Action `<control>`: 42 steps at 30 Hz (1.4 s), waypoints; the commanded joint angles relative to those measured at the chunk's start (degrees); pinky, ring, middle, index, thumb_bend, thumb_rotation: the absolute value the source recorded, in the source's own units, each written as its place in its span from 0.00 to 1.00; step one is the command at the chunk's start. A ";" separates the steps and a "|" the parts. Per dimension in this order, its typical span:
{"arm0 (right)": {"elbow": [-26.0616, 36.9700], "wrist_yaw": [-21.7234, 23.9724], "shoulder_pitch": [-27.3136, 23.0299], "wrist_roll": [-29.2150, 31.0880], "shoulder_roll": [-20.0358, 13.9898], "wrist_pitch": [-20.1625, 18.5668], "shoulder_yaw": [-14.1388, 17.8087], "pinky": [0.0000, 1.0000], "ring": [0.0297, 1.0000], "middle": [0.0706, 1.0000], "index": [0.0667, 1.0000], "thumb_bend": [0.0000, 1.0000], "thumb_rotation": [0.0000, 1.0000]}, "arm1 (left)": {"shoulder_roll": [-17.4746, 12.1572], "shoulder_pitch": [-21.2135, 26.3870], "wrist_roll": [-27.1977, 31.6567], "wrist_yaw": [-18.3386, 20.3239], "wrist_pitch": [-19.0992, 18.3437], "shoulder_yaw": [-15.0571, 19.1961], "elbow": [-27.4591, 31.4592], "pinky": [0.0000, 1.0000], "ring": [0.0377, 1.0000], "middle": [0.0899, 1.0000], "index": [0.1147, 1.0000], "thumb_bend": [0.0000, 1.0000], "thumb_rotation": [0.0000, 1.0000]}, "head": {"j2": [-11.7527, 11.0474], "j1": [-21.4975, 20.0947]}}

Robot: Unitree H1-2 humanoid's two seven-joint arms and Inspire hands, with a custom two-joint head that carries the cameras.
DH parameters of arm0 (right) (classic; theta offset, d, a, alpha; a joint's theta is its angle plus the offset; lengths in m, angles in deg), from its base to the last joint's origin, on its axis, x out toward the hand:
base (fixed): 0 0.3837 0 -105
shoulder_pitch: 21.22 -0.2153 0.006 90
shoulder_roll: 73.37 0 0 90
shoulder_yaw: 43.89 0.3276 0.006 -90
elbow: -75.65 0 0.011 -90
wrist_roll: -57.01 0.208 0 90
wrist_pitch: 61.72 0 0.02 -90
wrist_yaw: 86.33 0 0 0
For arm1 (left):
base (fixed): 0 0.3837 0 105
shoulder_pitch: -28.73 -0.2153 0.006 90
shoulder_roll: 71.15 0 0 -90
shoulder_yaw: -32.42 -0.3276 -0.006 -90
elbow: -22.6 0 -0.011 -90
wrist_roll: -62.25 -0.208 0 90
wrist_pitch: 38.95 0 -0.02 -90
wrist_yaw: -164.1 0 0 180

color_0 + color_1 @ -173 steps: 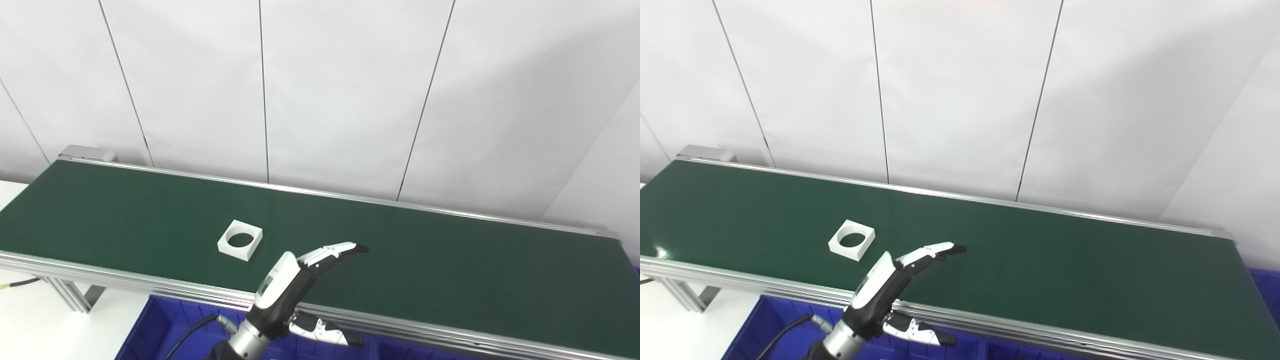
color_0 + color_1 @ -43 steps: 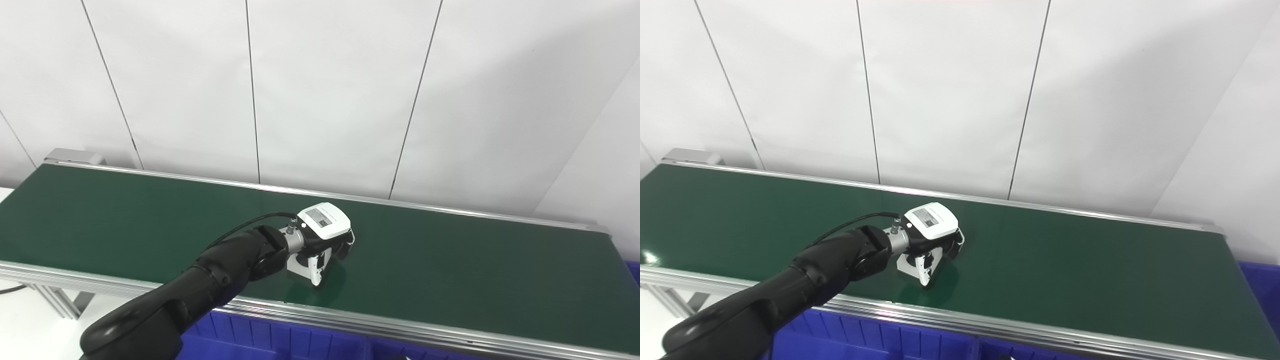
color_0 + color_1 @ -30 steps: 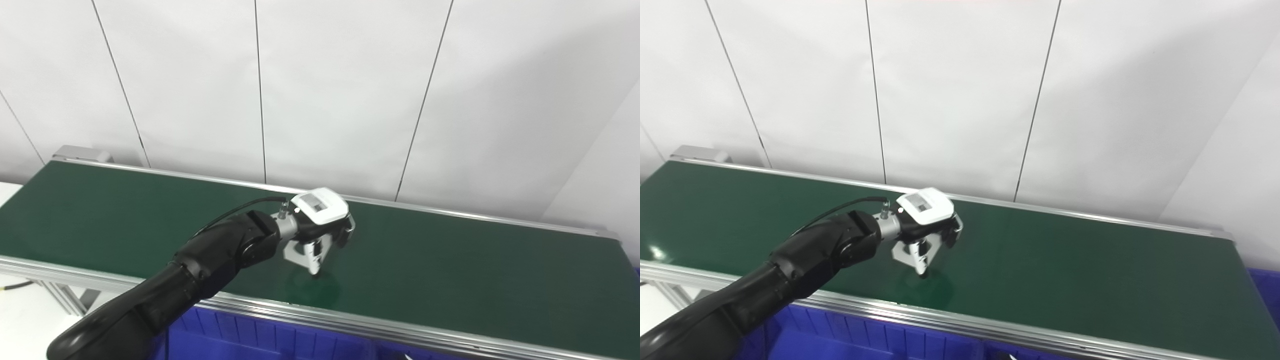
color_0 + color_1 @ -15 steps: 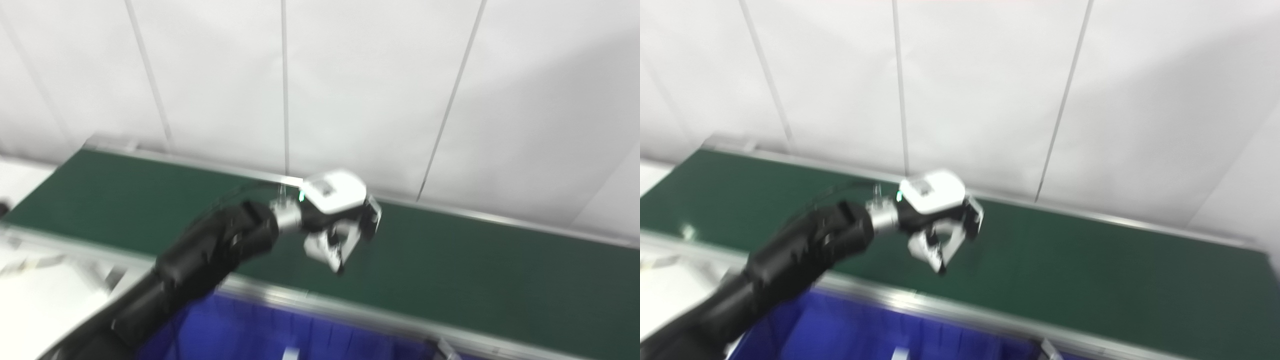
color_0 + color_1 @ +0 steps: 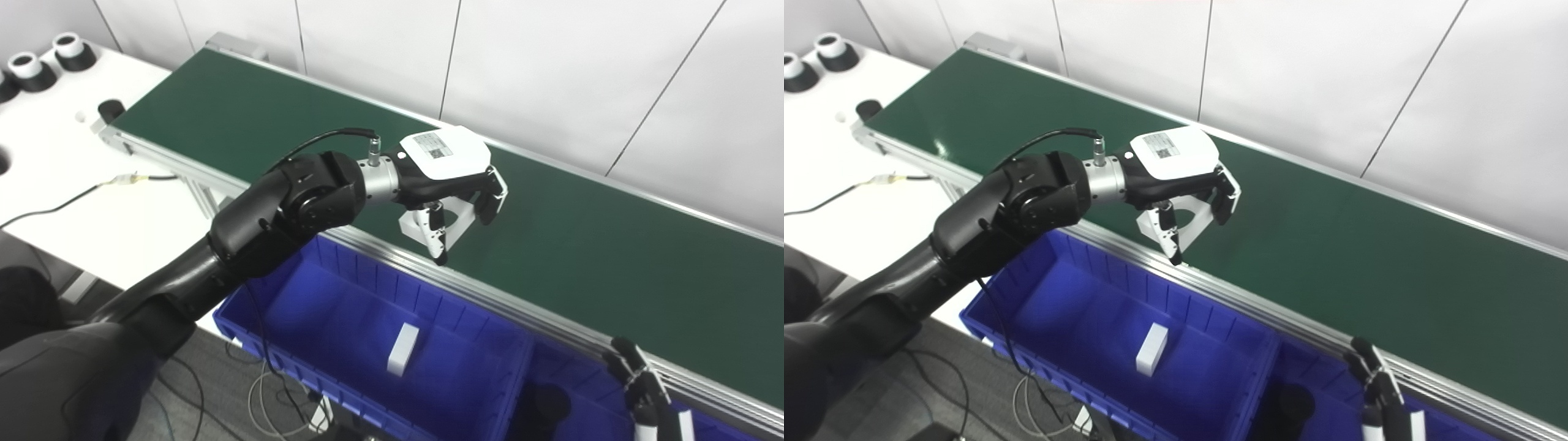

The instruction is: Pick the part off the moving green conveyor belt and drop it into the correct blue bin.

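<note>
My left hand hangs over the near edge of the green conveyor belt, shut on the white square part with a round hole. The part is lifted clear of the belt, held between thumb and fingers. Below it lies the left blue bin, which holds one white block. My right hand shows only at the bottom right edge, fingers raised, beside a second blue bin with a dark object inside. Whether the right hand is open is not clear.
A white table at the left carries black-and-white cylinders and a small black one. A cable runs across it. The belt's aluminium rail separates belt and bins. White wall panels stand behind the belt.
The camera has tilted down and left, bringing the bins and table into view. My left hand, shut on the part, has lifted it off the belt and drawn it back toward the near rail.
</note>
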 commanded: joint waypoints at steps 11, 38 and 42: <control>2.06 6.03 -0.26 2.32 1.61 2.09 4.51 0.87 0.82 0.86 0.85 0.76 0.95 | -4.07 -6.65 -0.26 0.80 -2.25 5.34 5.78 0.39 0.40 0.47 0.44 0.50 0.00 | -1.00 2.07; 2.46 8.89 0.13 2.10 3.66 2.11 6.14 0.89 0.83 0.87 0.86 0.69 0.94 | 9.66 -24.81 -9.33 -26.15 -7.88 9.06 -11.65 0.40 0.40 0.47 0.44 0.50 0.00 | -1.80 -0.80; 2.41 8.93 0.01 2.25 4.06 2.11 6.43 0.89 0.84 0.87 0.86 0.71 0.93 | 9.93 -23.69 -10.05 -30.02 -7.20 7.76 -16.38 0.39 0.40 0.48 0.45 0.50 0.00 | -2.03 -0.88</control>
